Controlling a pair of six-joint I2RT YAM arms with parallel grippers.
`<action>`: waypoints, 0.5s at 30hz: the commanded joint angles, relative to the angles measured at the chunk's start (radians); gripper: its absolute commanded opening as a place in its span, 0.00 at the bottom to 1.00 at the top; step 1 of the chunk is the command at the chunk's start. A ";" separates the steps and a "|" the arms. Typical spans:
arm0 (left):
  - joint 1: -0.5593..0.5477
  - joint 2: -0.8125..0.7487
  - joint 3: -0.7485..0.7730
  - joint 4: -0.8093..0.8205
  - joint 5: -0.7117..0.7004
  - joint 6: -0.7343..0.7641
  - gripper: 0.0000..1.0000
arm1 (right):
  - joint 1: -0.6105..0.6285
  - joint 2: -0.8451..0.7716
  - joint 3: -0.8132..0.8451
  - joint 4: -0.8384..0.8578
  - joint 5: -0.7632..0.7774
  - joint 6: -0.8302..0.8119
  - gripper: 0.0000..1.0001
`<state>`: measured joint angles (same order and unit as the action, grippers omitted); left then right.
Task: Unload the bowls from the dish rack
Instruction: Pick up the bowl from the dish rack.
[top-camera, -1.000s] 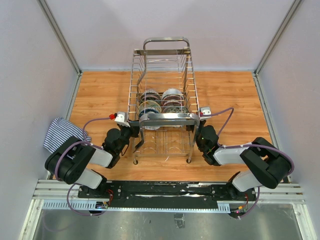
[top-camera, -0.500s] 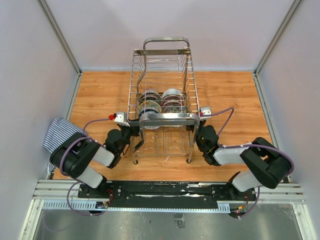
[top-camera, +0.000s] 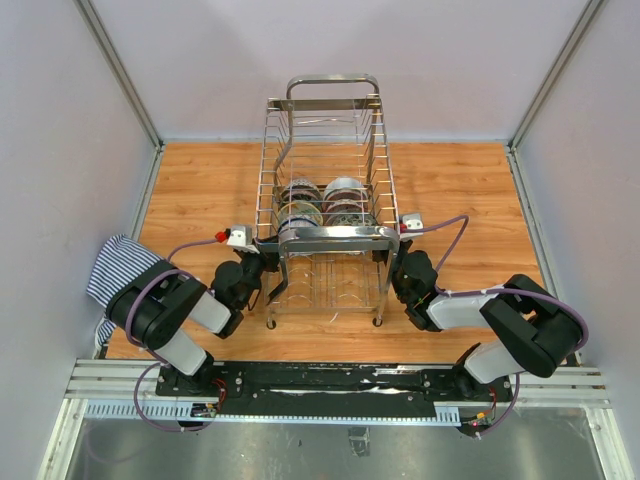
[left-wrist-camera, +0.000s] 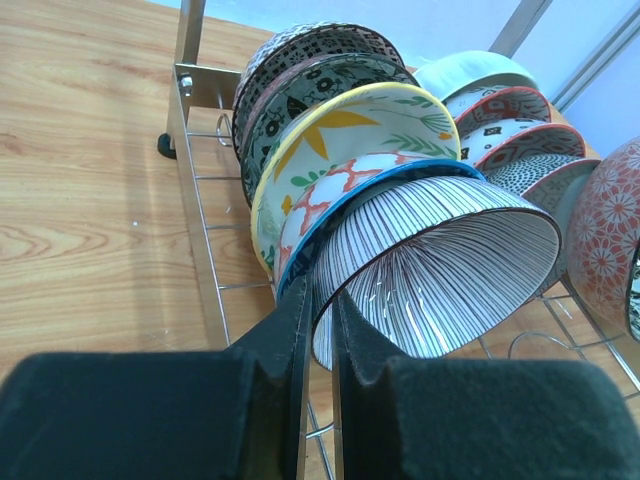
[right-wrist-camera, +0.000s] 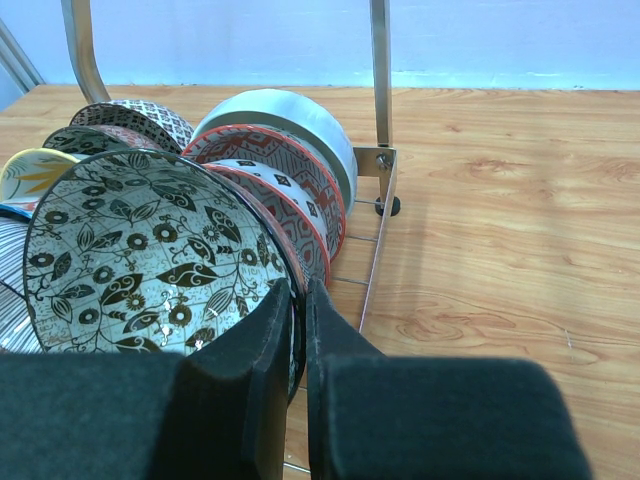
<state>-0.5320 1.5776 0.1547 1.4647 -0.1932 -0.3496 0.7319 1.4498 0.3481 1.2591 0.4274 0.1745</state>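
The chrome wire dish rack (top-camera: 325, 170) stands mid-table with two rows of bowls (top-camera: 322, 203) standing on edge. My left gripper (top-camera: 272, 264) is at the rack's near left side. In the left wrist view it (left-wrist-camera: 322, 310) is shut on the rim of the front bowl of the left row, a black-and-white striped bowl (left-wrist-camera: 450, 265). My right gripper (top-camera: 398, 264) is at the near right side. In the right wrist view it (right-wrist-camera: 298, 300) is shut on the rim of the front bowl of the right row, a dark floral bowl (right-wrist-camera: 140, 250). Both bowls sit in the rack.
A striped cloth (top-camera: 115, 262) lies at the table's left edge beside my left arm. Behind each held bowl stand several more patterned bowls (left-wrist-camera: 330, 130) (right-wrist-camera: 285, 165). Rack wires (left-wrist-camera: 200, 210) and an upright post (right-wrist-camera: 380, 70) stand close beside the fingers. Walls enclose the table.
My left arm's elbow has swung in toward the rack. Both grippers stay at the rack's near corners, and the bowls have not moved.
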 joint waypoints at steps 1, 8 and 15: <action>-0.020 -0.011 0.002 0.208 -0.025 -0.037 0.00 | -0.028 -0.019 0.002 0.119 0.040 0.014 0.05; -0.025 -0.019 0.007 0.210 -0.045 -0.030 0.01 | -0.029 -0.018 0.002 0.118 0.039 0.016 0.05; -0.026 -0.019 0.011 0.210 -0.042 -0.029 0.00 | -0.031 -0.023 0.002 0.115 0.039 0.015 0.05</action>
<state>-0.5507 1.5761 0.1513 1.5146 -0.2222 -0.3679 0.7315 1.4498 0.3481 1.2594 0.4267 0.1795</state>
